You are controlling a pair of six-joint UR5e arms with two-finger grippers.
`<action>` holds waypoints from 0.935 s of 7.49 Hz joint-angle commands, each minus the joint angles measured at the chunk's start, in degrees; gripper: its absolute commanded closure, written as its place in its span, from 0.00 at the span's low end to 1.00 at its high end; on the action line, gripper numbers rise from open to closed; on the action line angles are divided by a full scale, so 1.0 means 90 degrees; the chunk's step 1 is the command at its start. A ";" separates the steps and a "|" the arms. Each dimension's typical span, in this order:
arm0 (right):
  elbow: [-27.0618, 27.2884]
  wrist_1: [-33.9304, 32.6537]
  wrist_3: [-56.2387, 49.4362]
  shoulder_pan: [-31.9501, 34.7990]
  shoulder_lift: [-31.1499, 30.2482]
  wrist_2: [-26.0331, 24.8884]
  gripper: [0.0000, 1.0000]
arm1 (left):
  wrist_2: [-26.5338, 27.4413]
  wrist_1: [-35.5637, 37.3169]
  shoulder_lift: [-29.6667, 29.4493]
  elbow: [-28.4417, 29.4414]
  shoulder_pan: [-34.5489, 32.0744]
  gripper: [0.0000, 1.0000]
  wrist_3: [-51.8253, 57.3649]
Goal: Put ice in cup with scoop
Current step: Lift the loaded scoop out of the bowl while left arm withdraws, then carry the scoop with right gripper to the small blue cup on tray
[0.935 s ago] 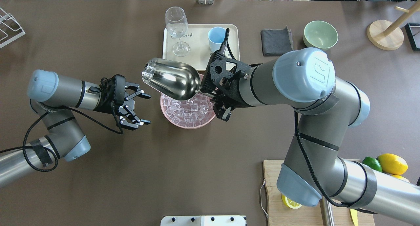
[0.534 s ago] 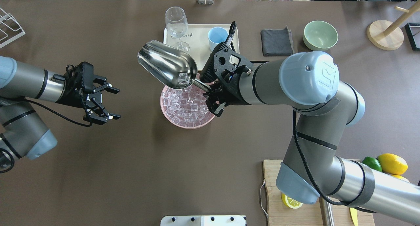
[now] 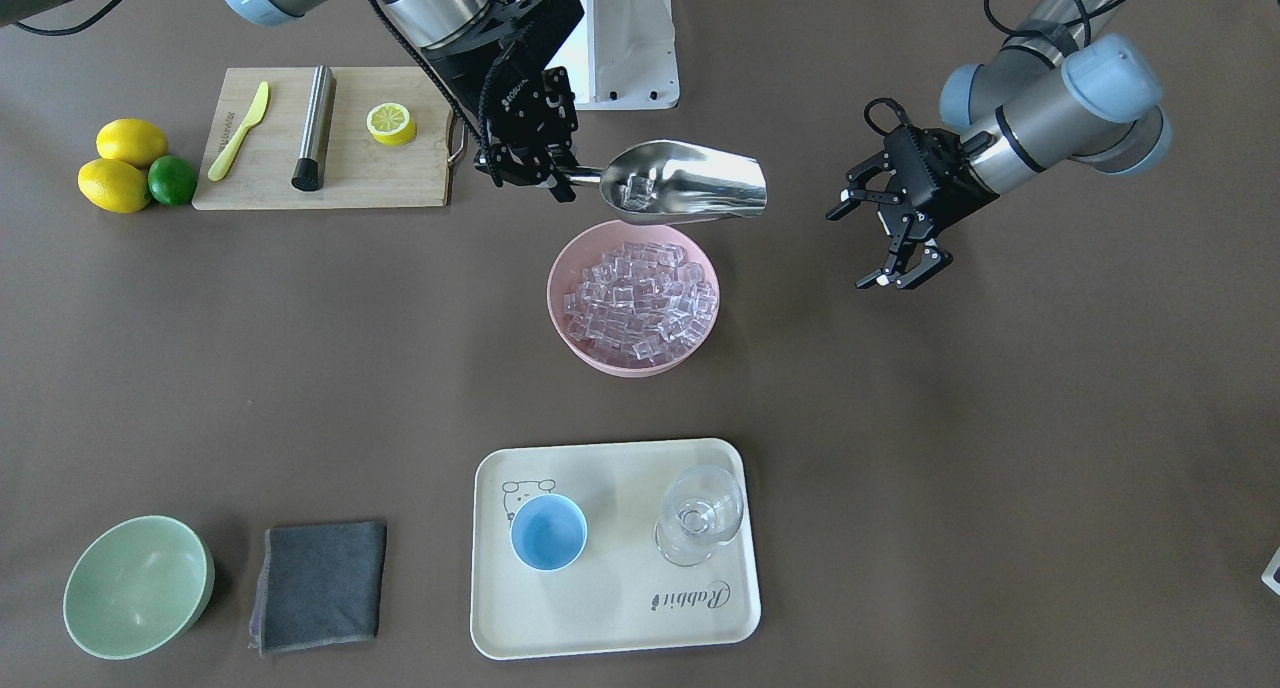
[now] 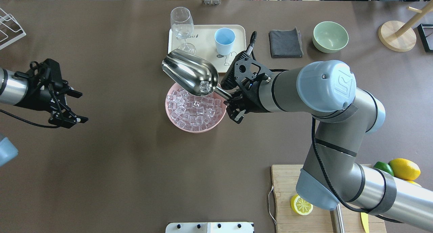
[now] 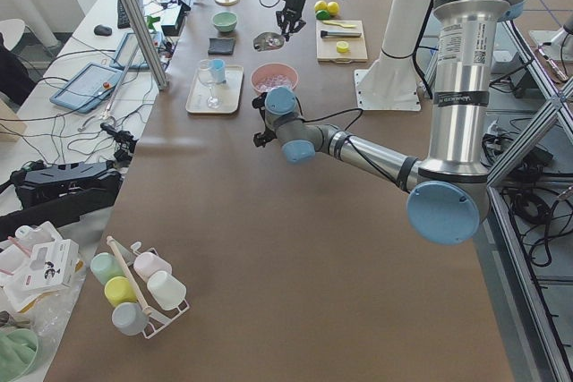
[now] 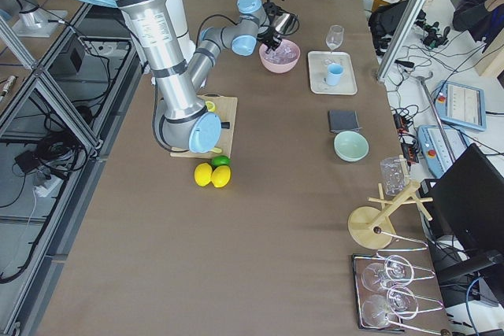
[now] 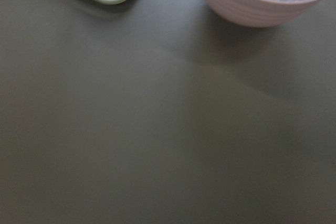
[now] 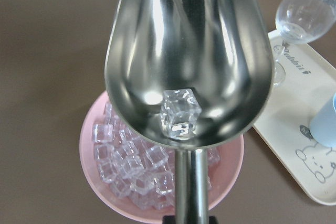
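Note:
My right gripper (image 4: pixel 232 106) is shut on the thin rod handle of the steel scoop (image 4: pixel 189 75), which hangs over the far rim of the pink bowl (image 4: pixel 168 112). One clear ice cube (image 8: pixel 180 113) lies at the back of the trough, also seen in the front view (image 3: pixel 632 190). The bowl holds several more ice cubes (image 3: pixel 640 298). The light-blue cup (image 4: pixel 224 40) stands upright and empty on the cream tray (image 4: pixel 203 40), beyond the scoop. My left gripper (image 4: pixel 84 107) is open and empty, far to the left of the bowl.
A clear stemmed glass (image 4: pixel 182 28) stands on the tray beside the cup. A grey cloth (image 4: pixel 286 43) and a pale green bowl (image 4: pixel 330 36) lie to the right. A cutting board with a lemon half and a steel cylinder (image 3: pixel 315 128) sits near my right arm's base.
The scoop has turned a little and shifted slightly right; the ice cube lies at its back. My left arm has drawn back to the left, still open.

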 commanded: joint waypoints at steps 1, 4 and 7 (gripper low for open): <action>-0.0059 -0.0060 0.0670 0.0841 -0.0840 0.1069 1.00 | -0.0039 0.1613 0.0744 -0.0232 -0.1248 0.02 0.0011; -0.0731 -0.0927 0.0644 0.1946 -0.0853 0.2380 1.00 | -0.0020 0.3206 0.1253 -0.0096 -0.2831 0.02 0.0011; -0.0860 -0.3217 -0.0506 0.2193 0.0207 0.2481 1.00 | -0.0020 0.4019 0.1303 0.0441 -0.4112 0.02 0.0021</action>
